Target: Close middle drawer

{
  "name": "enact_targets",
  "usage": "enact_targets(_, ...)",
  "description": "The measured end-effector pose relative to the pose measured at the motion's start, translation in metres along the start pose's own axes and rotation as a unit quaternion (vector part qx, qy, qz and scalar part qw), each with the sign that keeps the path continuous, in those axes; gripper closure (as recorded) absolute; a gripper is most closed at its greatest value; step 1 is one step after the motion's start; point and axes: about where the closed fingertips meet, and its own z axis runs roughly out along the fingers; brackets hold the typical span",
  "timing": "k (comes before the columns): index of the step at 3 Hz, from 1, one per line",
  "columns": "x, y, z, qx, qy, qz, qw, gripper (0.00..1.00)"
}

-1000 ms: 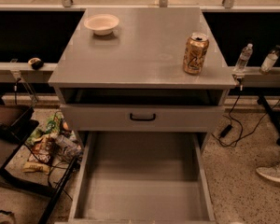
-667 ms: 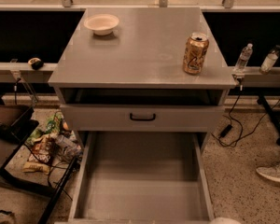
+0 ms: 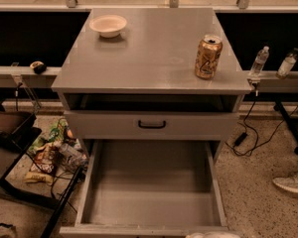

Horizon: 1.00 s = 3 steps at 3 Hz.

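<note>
The middle drawer [image 3: 149, 192] is pulled far out toward me at the bottom of the camera view. Its deep plain grey box is empty. Its low front panel [image 3: 139, 230] runs along the bottom edge, and its handle is out of view. A pale part of my gripper [image 3: 213, 235] shows at the bottom edge, right of centre, at the drawer's front panel. Above the open drawer sits the taller drawer front with a wide black handle [image 3: 151, 124].
On the cabinet top [image 3: 154, 58] stand a white bowl [image 3: 108, 25] at the back left and a gold can [image 3: 208, 56] at the right. Snack bags [image 3: 49, 152] lie on the floor to the left. Cables [image 3: 248, 138] and a person's shoe [image 3: 290, 182] are to the right.
A pale part of my gripper has come into view at the bottom edge, right of centre. The drawer has moved in a little, and the things on the cabinet have not moved.
</note>
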Motion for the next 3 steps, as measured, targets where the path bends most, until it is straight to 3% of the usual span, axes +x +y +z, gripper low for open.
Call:
enact_targets(2,-0.044,-0.022,0.010,0.045,-0.046,-0.023,0.9976,1.00)
enact_targets(3,-0.044,-0.022,0.010,0.045,-0.046,-0.023,0.9976,1.00)
